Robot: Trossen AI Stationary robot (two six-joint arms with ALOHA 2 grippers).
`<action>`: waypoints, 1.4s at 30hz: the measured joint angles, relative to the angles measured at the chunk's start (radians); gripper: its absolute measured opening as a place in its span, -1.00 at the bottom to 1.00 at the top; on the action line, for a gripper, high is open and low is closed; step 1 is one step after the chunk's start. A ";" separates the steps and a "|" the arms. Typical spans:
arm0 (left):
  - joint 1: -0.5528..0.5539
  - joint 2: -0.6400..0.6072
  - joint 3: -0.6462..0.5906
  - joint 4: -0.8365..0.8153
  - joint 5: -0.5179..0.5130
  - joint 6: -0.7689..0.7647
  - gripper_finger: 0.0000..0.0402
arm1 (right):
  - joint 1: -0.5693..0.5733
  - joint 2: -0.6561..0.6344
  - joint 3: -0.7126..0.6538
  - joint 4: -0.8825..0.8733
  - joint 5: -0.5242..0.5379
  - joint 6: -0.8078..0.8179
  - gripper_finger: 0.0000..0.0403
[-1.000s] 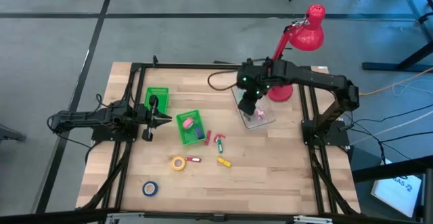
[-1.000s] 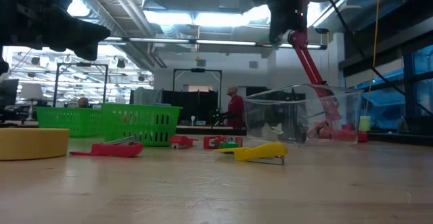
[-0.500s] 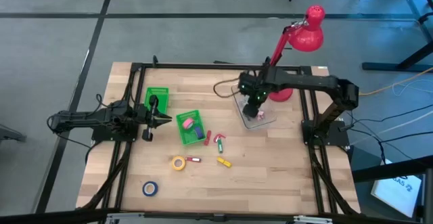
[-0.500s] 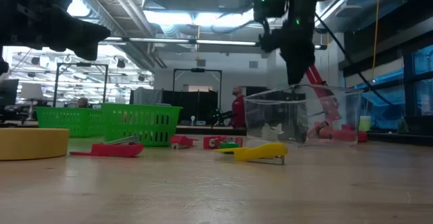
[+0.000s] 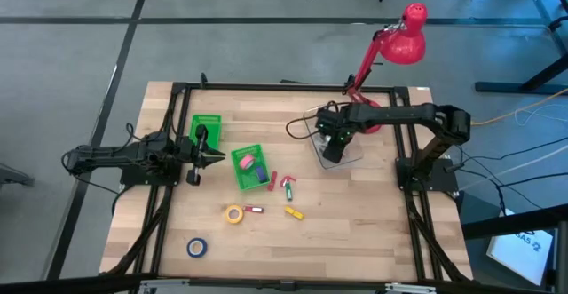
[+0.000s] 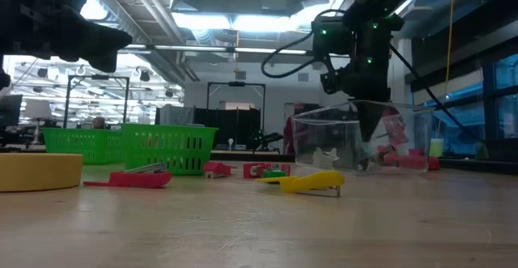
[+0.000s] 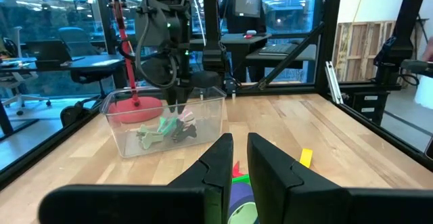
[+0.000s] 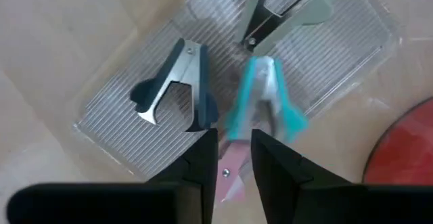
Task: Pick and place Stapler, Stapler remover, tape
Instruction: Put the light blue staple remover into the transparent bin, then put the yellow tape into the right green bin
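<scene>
- The right gripper [image 5: 330, 143] reached down into the clear plastic bin [image 5: 352, 156] that sat on the wooden table [image 5: 355, 232] beside the red lamp's base [image 5: 370, 122]; its two dark fingers [image 8: 203, 158] stood a narrow gap apart, with a pink item [image 8: 231, 166] showing between them, though whether they pinched it could not be told.
- Inside that bin lay a dark blue metal-jawed staple remover [image 8: 172, 85], a teal staple remover [image 8: 265, 101] just beside it, and a grey-green staple remover [image 8: 284, 11] farther along.
- The left gripper [image 5: 197, 154] hung over the table's left side, next to the two green mesh baskets; its fingers [image 7: 220, 160] stood only a slim gap apart and held nothing.
- One green basket [image 5: 206, 125] sat near the left arm; the second green basket [image 5: 238, 171] held pink and blue items.
- The yellow ring of tape [image 5: 234, 214] lay on the table well below the baskets, with a small red stapler [image 5: 254, 210] just beside it.
- The blue ring of tape [image 5: 197, 247] lay apart, nearer the table's front-left corner.
- A yellow stapler [image 5: 294, 212] and a red-and-green stapler [image 5: 288, 186] lay in the middle of the table, between the baskets and the clear bin.
</scene>
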 joint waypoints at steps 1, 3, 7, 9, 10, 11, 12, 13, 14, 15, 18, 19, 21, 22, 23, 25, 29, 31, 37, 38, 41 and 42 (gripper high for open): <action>0.000 0.000 0.000 0.000 0.000 0.000 -0.79 | 0.002 0.000 0.003 -0.001 0.000 0.000 -0.54; 0.000 0.000 0.000 0.000 0.000 0.000 -0.79 | 0.005 0.000 0.015 -0.001 -0.005 -0.003 -0.54; 0.000 0.000 0.000 0.000 0.000 0.000 -0.79 | 0.009 0.000 0.062 -0.030 -0.006 -0.003 -0.53; 0.000 0.000 0.000 0.000 0.000 0.000 -0.79 | 0.018 0.000 0.100 -0.060 -0.004 -0.003 -0.53; 0.000 0.000 0.000 0.000 0.000 0.000 -0.79 | 0.026 0.000 0.122 -0.082 -0.004 -0.002 -0.53; 0.000 0.000 0.000 0.000 0.000 0.000 -0.79 | 0.033 0.000 0.145 -0.102 -0.004 0.001 -0.52; 0.000 0.000 0.000 0.000 0.000 0.000 -0.79 | 0.043 0.000 0.169 -0.119 -0.004 0.001 -0.52; 0.000 0.000 0.000 0.000 0.000 0.000 -0.79 | 0.053 0.000 0.195 -0.138 -0.004 0.001 -0.52; 0.000 0.000 0.000 0.000 0.000 0.000 -0.79 | 0.064 0.000 0.221 -0.160 -0.004 0.002 -0.52; 0.000 0.000 0.000 0.000 0.000 0.000 -0.79 | 0.076 0.000 0.245 -0.177 -0.004 0.002 -0.52; 0.000 0.000 0.000 0.000 0.000 0.000 -0.79 | 0.119 0.000 0.313 -0.220 -0.004 0.005 -0.52; 0.000 0.000 0.000 0.000 0.000 0.000 -0.79 | 0.136 0.000 0.332 -0.226 -0.004 0.004 -0.52; 0.000 0.000 0.000 0.000 0.000 0.000 -0.79 | 0.166 -0.001 0.366 -0.230 -0.004 0.005 -0.52; 0.000 0.000 0.000 0.000 0.000 0.000 -0.79 | 0.182 -0.001 0.380 -0.232 -0.004 0.014 -0.52; 0.000 0.000 0.000 0.000 0.000 0.000 -0.79 | 0.198 -0.001 0.394 -0.234 -0.004 0.027 -0.52; 0.000 0.000 0.000 0.000 0.000 0.000 -0.79 | 0.233 -0.001 0.418 -0.235 -0.004 0.054 -0.50; 0.000 0.000 0.000 0.000 0.000 0.000 -0.79 | 0.310 -0.001 0.450 -0.233 -0.004 0.109 -0.37; 0.000 0.000 0.000 0.000 0.000 0.000 -0.79 | 0.350 -0.001 0.458 -0.222 -0.004 0.133 -0.27; 0.000 0.000 0.000 0.000 0.000 0.000 -0.79 | 0.464 -0.001 0.454 -0.161 -0.004 0.219 0.02; 0.000 0.000 0.000 0.000 0.000 0.000 -0.79 | 0.481 0.000 0.454 -0.157 -0.004 0.230 0.06; 0.000 0.000 0.000 0.000 0.000 0.000 -0.79 | 0.534 0.017 0.454 -0.120 -0.004 0.238 0.13; 0.000 0.000 0.000 0.000 0.000 0.000 -0.79 | 0.549 0.026 0.454 -0.111 -0.004 0.239 0.14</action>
